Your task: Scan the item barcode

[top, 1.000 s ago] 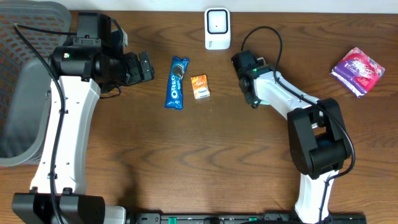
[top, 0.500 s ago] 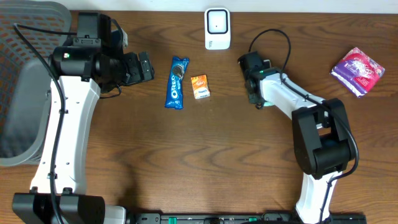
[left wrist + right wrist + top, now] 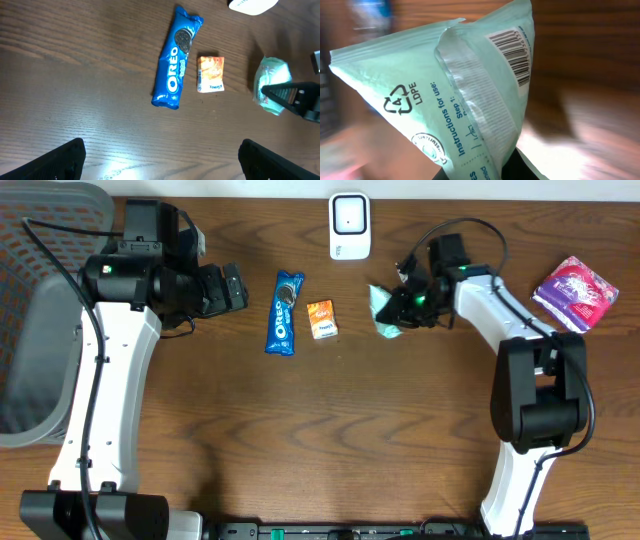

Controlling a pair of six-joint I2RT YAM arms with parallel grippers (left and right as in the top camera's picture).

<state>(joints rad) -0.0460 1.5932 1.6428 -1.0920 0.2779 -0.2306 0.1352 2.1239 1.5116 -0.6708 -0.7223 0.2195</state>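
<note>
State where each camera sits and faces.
Overhead: above the table, looking straight down; both arms show.
Left wrist: on the left arm, facing down at the Oreo pack; tips of the left pincer at bottom corners.
Right wrist: behind the right pincer, close on the barcode of the green pouch.
Shared: all three show that pouch.

- We are seeing the worktop [image 3: 330, 440] as brown wood with a clear grain, smooth and giving off a soft sheen.
- We are reading the mint-green pouch [image 3: 470, 95] as thin plastic film marked LDPE, slightly glossy, with a clear ribbed seam.
- We are finding the Oreo pack [image 3: 176, 62] to be glossy blue plastic wrap.
- We are taking the scanner [image 3: 349, 225] for smooth white plastic.
- We are noting the purple packet [image 3: 577, 292] shining like crinkled film.
- We are seeing the left arm [image 3: 105, 370] in smooth white shell with matt black parts.
</note>
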